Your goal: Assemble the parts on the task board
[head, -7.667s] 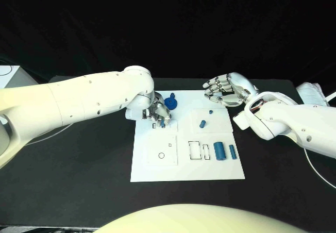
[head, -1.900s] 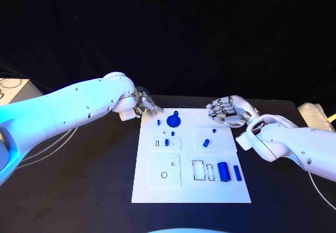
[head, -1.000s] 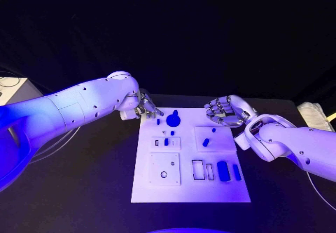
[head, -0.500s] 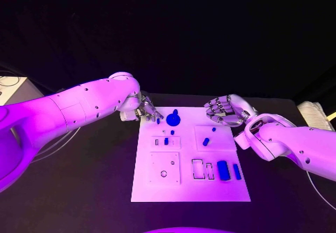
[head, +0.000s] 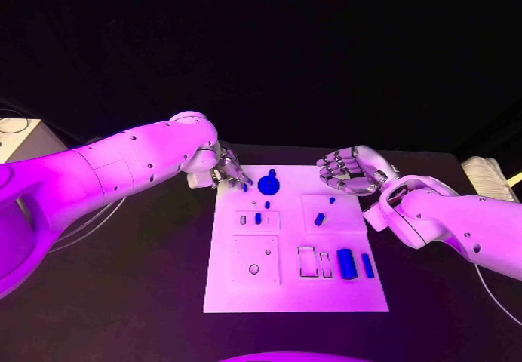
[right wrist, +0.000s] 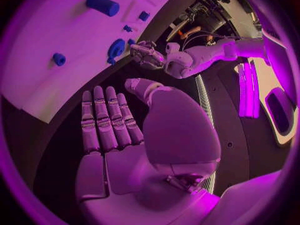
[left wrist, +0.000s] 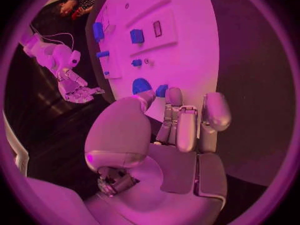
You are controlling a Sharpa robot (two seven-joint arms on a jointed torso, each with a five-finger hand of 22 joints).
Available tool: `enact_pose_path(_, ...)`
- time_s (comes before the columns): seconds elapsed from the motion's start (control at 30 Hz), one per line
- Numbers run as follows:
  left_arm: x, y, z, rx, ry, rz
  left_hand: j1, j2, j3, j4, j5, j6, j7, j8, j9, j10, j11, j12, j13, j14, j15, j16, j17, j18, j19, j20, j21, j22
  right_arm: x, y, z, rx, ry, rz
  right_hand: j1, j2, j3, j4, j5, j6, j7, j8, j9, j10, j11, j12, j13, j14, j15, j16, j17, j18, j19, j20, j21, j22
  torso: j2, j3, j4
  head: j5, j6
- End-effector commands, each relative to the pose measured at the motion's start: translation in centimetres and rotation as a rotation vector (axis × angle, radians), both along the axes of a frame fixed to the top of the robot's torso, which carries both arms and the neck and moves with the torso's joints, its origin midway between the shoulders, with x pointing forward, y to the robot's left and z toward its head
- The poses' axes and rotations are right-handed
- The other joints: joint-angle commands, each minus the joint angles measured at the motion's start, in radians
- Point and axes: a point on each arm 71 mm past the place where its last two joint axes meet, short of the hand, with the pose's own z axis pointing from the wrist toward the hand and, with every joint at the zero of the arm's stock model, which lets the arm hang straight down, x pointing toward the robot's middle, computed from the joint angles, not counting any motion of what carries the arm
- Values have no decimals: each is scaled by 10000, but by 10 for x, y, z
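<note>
While your left hand [head: 225, 170] and right hand [head: 348, 172] hover with fingers apart, gripping nothing, the task board [head: 293, 294] carries a blue cylinder [head: 346, 263] beside its rectangular slots [head: 315, 262].

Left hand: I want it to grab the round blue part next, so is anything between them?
Yes, a small blue peg. The left hand hangs at the board's far left corner, with the peg between its fingertips and the round blue part.

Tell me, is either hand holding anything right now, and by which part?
Nothing is held. The left hand hangs at the board's far left corner with fingers loosely curled on nothing; the right hand hangs open at the far right edge.
</note>
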Motion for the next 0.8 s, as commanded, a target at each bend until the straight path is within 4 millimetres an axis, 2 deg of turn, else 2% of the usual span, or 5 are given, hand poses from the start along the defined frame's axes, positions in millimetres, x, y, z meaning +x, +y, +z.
enact_pose_path(0.03, -1, -5, 0, -569, 111, -40, 315, 27, 213, -108, -25, 61, -29, 8, 40, 42, -32, 56, 26, 189, -75, 46, 241, -112, 30, -81, 68, 16, -1, 2, 0, -5, -89, 147, -84, -27, 59, 9, -15, 79, 434, -7, -12, 31, 32, -37, -13, 64, 8, 37, -13, 26, -67, 10, 2, -16, 2, -1, 0, -15, -20)
enact_pose_path(0.27, -2, -6, 0, -795, 182, -36, 723, 68, 605, -367, -37, 64, -68, 45, 109, 82, -70, 45, 62, 194, -108, 61, 257, -115, 19, -109, 83, 37, 0, 2, 0, -9, -78, 157, -86, -26, 65, 5, -14, 80, 436, -7, -12, 33, 34, -40, -12, 63, 9, 36, -15, 25, -82, 11, -5, -19, -1, -1, -2, -28, -45)
enact_pose_path(0.33, -2, -6, 0, -828, 223, -24, 1040, 148, 958, -642, -44, 96, -121, 130, 187, 258, -124, 148, 280, 204, -156, 77, 276, -120, 34, -135, 115, 69, 0, 2, 0, -9, -75, 162, -86, -26, 65, 5, -14, 80, 436, -7, -12, 33, 34, -40, -12, 63, 9, 36, -15, 25, -82, 11, -5, -19, -1, -2, 0, -41, -57)
enact_pose_path(0.57, -4, -4, 0, -1134, 403, 224, 1012, -99, 2774, -1514, -12, 78, -238, 761, 934, 1029, -261, 467, 1148, 260, -271, 113, 328, -153, 127, -255, 258, 209, 0, 2, 0, -3, -69, 175, -91, -25, 69, 4, -14, 80, 438, -7, -12, 34, 35, -42, -12, 62, 11, 36, -16, 24, -117, 11, -14, -25, -5, 1, 1, -54, -84)
enact_pose_path(0.8, -8, 0, 0, -1281, 435, 446, 440, -364, 3914, -2075, 56, 74, -264, 978, 1391, 1379, -281, 689, 1630, 339, -307, 185, 446, -196, 263, -281, 445, 380, 0, 1, 0, -8, -62, 158, -98, -26, 72, 3, -13, 80, 441, -8, -13, 34, 38, -45, -12, 60, 12, 35, -18, 22, -177, 11, -25, -32, -17, 11, 16, -65, -95)
